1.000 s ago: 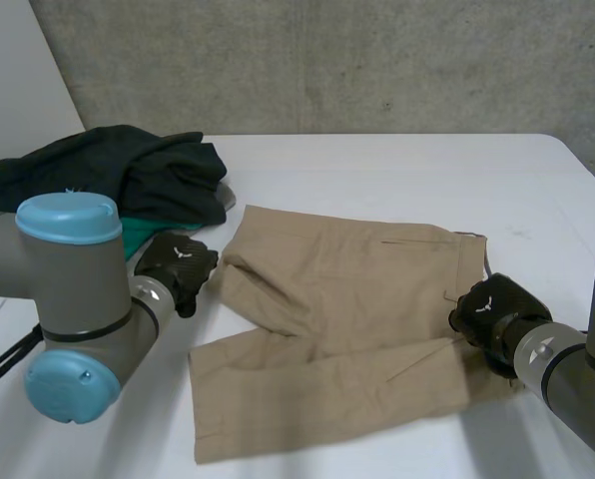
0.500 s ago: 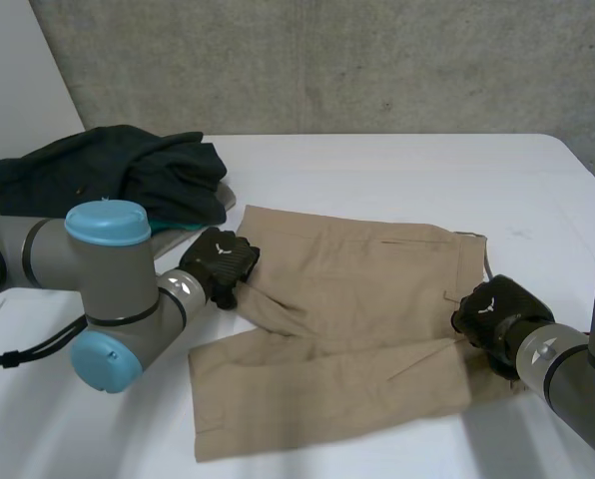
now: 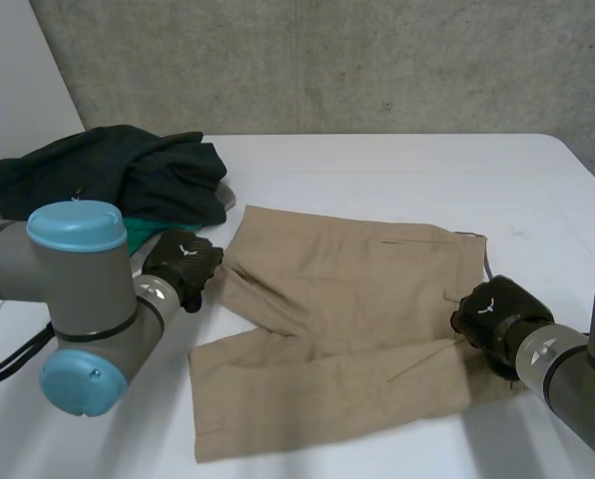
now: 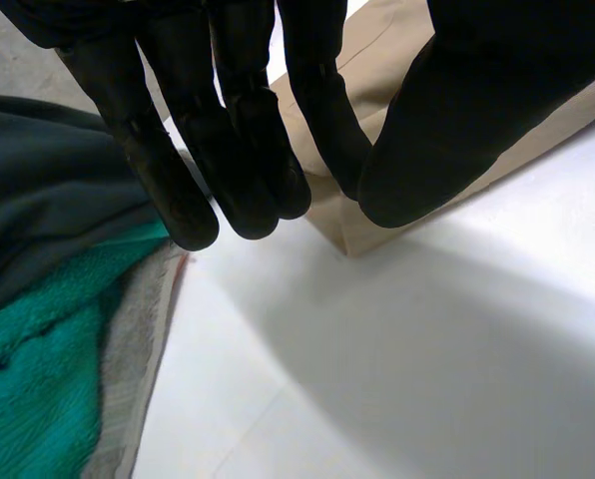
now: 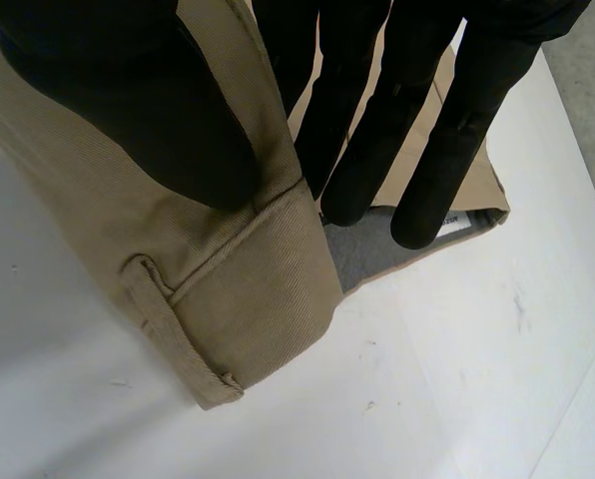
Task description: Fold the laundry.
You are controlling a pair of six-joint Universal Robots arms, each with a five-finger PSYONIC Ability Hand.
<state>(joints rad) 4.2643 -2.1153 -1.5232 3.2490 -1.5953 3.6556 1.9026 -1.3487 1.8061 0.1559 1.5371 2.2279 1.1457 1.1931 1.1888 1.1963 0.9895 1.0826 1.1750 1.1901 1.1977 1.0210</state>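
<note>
On the white surface (image 3: 397, 180), near the middle, a pair of tan shorts (image 3: 347, 319) lies spread flat. The waistband is toward the robot's right and the legs toward its left. The near leg lies out toward the front edge. The far leg shows a slanting crease.

Left hand (image 3: 181, 265): just beside the hem of the far leg, at the shorts' left edge. In its wrist view the fingers (image 4: 238, 130) are straight and the thumb is close to them, so the hand is nearly closed, but it has hold of nothing. A hem corner of the shorts sits right at the fingertips. I cannot tell whether they touch the cloth.

Right hand (image 3: 492, 311): on the waistband end, at the shorts' right edge. In its wrist view the thumb (image 5: 128, 90) lies on the outer face of the waistband (image 5: 248, 279) and the straight fingers run along the other side, so the cloth is pinched between them. A belt loop (image 5: 173, 324) shows just below the thumb, and grey lining shows at the fingertips.

At the far left of the surface is a heap of dark clothes (image 3: 128, 170), close to the shorts. A green towel (image 4: 38, 379) lies under its near edge, next to the left hand. A bare concrete wall (image 3: 377, 60) stands behind the surface.
</note>
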